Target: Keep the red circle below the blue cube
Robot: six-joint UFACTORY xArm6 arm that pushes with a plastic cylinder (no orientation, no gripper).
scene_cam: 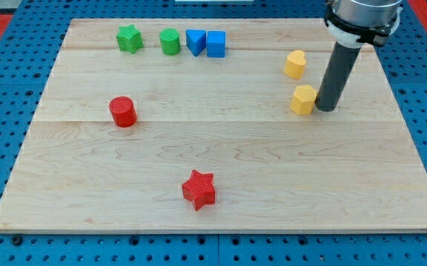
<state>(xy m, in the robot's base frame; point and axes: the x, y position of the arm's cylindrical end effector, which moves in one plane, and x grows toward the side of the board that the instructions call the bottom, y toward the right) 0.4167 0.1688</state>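
Note:
The red circle (pixel 123 111) lies on the wooden board at the view's left, below and well left of the blue cube (pixel 216 43), which sits near the top edge. My tip (pixel 325 108) is at the view's right, touching or just beside the right side of a yellow hexagon block (pixel 303 100). It is far from both the red circle and the blue cube.
A blue triangle (pixel 194 41) touches the blue cube's left side. A green cylinder (pixel 170 41) and a green star (pixel 129 38) stand further left. A yellow heart (pixel 295 64) is above the hexagon. A red star (pixel 199 189) lies near the bottom middle.

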